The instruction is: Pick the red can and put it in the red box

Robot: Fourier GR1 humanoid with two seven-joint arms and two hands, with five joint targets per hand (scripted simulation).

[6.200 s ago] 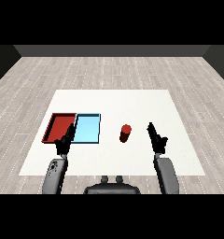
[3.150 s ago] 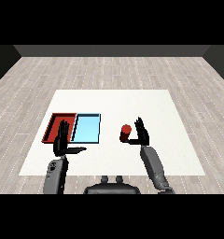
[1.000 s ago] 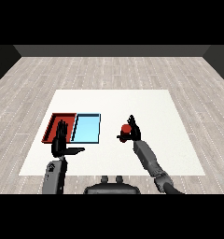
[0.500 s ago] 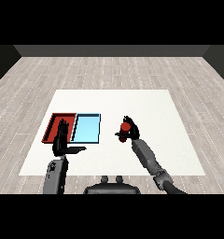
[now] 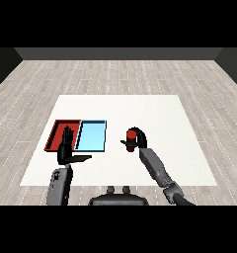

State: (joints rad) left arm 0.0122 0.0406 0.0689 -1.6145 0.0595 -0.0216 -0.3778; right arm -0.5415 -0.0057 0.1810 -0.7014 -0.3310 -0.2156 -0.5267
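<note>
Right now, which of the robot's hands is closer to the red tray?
The left hand. It hovers over the red tray's near edge, fingers straight. The right hand is well off to the tray's right, past the light blue tray, curled round the red can.

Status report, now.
Right hand shut on red can. Left hand open, over red tray. Light blue tray lies between can and red tray.

The right hand [image 5: 136,140] has closed round the red can [image 5: 132,136].
</note>
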